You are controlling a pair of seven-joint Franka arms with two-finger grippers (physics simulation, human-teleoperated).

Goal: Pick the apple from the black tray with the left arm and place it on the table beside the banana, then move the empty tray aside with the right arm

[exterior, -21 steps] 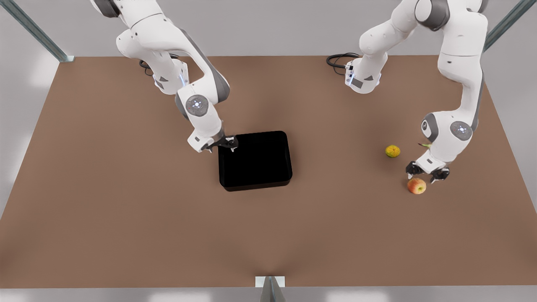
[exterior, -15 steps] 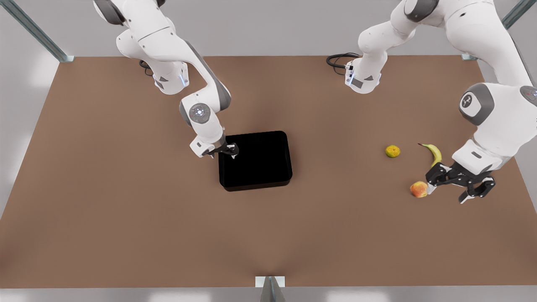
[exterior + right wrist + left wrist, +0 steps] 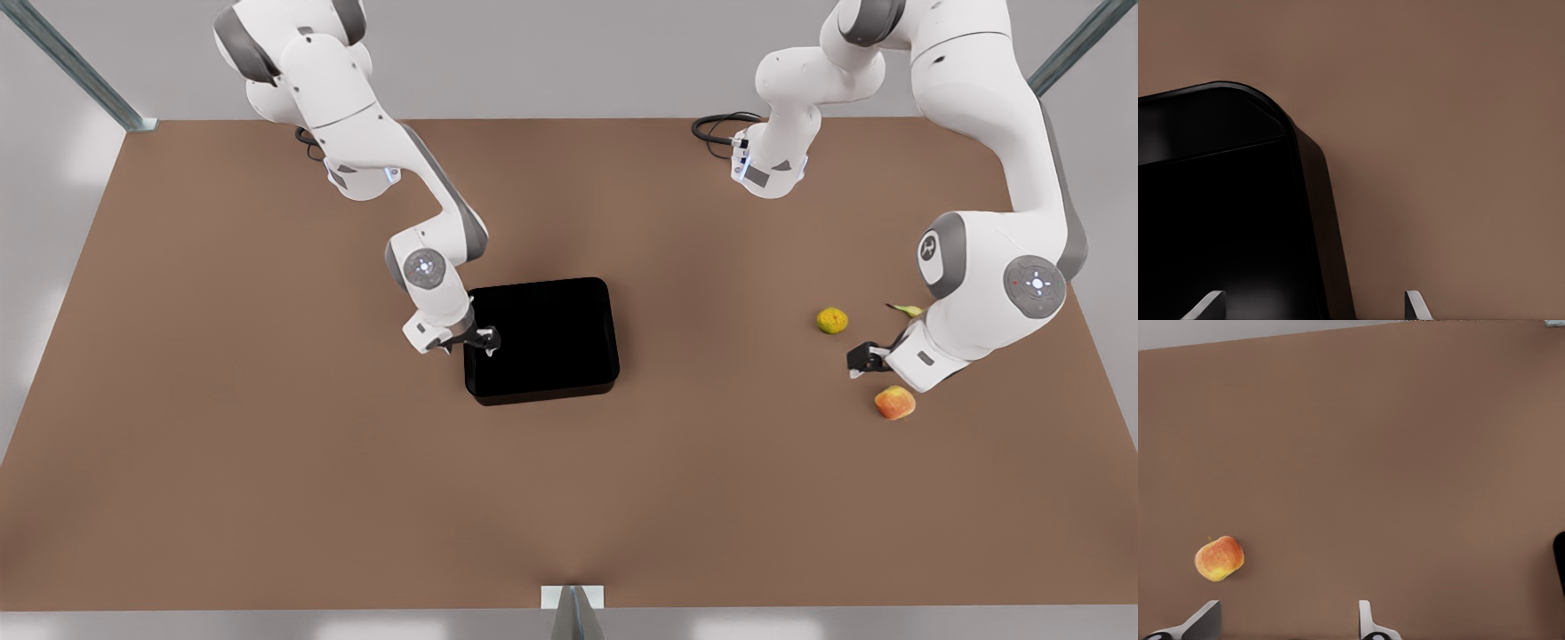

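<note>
The apple lies on the brown table at the front view's right, clear of any gripper. My left gripper hovers just up and left of it, open and holding nothing. In the left wrist view the apple rests beyond one fingertip of the left gripper. Only the banana's stem end pokes out behind the left arm. The black tray sits mid-table with nothing in it. My right gripper is open at its left rim, fingers astride the tray wall.
A small yellow-green bumpy fruit sits left of the banana, close to the left gripper. A black cable loops by the left arm's base at the back. Bare brown tabletop surrounds the tray in front and to the front view's left.
The left arm swung back from the apple's right to its upper left, again covering most of the banana. The apple shifted slightly. The right gripper slid a little along the tray's left rim.
</note>
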